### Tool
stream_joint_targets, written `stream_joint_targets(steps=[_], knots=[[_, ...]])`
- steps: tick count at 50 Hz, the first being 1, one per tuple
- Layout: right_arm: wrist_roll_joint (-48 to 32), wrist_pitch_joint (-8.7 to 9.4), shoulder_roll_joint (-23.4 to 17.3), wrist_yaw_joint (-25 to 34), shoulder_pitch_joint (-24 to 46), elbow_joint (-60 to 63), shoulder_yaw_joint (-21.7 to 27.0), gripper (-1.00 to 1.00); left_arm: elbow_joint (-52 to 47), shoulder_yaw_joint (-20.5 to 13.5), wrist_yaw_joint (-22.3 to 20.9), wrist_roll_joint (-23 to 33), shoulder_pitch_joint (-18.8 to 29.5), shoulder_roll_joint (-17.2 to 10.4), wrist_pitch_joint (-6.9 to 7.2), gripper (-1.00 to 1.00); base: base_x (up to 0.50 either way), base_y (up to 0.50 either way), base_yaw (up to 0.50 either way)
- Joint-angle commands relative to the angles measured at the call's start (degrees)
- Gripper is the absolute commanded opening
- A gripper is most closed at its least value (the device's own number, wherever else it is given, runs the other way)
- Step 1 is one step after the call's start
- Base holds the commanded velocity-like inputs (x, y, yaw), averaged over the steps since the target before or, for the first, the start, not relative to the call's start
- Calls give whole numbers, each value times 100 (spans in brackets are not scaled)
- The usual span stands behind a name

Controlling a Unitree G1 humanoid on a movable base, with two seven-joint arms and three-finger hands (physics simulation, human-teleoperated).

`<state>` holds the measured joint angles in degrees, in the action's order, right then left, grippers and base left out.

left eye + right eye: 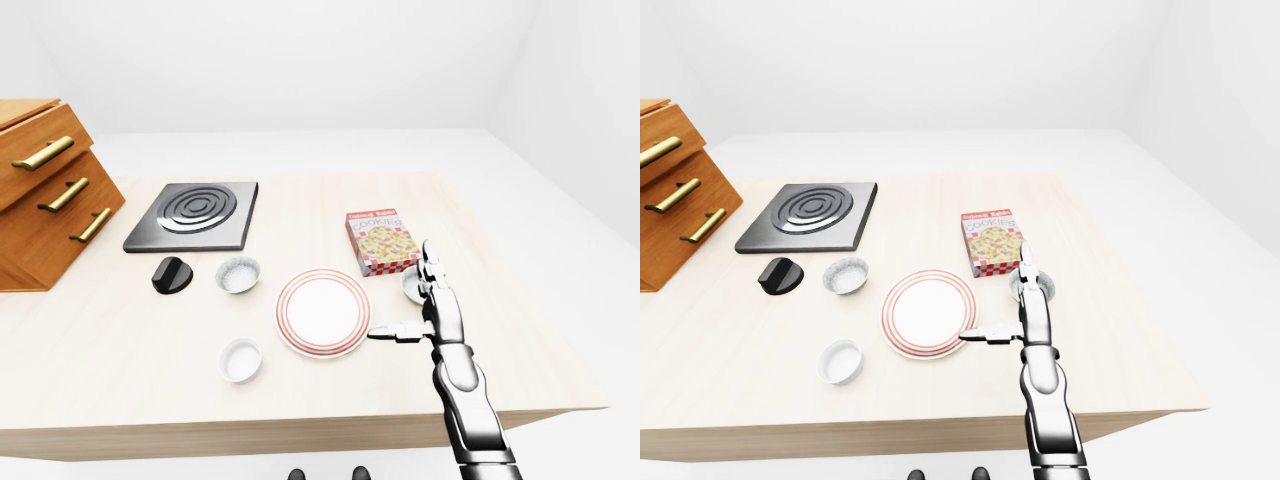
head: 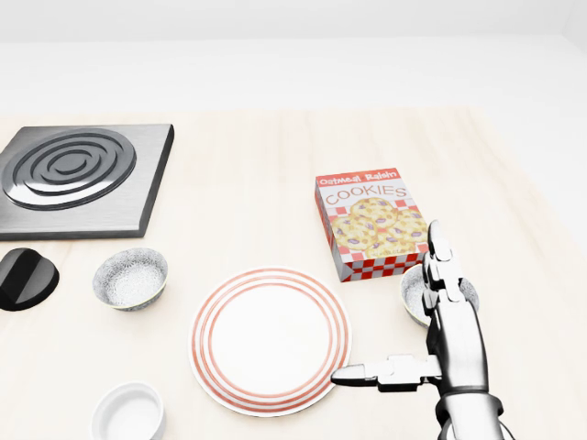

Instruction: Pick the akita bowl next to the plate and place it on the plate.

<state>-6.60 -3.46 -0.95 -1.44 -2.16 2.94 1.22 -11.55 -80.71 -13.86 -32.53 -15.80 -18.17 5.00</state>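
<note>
The red-ringed white plate [image 2: 271, 339] lies low in the head view's middle. A grey speckled bowl [image 2: 413, 291] sits just to its right, below the cookie box, partly hidden by my right hand [image 2: 394, 310]. The hand hovers over that bowl, open, with straight fingers [image 2: 438, 246] pointing up the view and the thumb [image 2: 367, 374] pointing left at the plate's rim. A second grey speckled bowl [image 2: 130, 278] stands left of the plate. My left hand does not show in any view.
An Oatmeal Raisin cookie box [image 2: 371, 223] lies right above the bowl under my hand. A small white bowl [image 2: 128, 412] sits at lower left, a black knob [image 2: 26, 277] and a stove burner [image 2: 78, 174] at far left. Wooden drawers [image 1: 45, 190] flank the table's left end.
</note>
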Motion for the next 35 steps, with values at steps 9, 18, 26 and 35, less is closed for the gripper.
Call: stream_joint_targets(steps=[9,18,26,35], knots=[[-45,-6,-4,-15,-3,-18,1,100,974,394,-22,112,-206,99,0,100,0,0,0],[-99,-114,-19,-72,28,-80,29,100,681,-34,35,-91,-284,-14,0,100,0,0,0],[-493,-154,-106,-340,47,-96,130,100,377,-181,70,-98,-223,-61,0,100,0,0,0],[-916,17,-194,-468,178,358,312,100,448,-149,27,-52,-185,-71,0,100,0,0,0]])
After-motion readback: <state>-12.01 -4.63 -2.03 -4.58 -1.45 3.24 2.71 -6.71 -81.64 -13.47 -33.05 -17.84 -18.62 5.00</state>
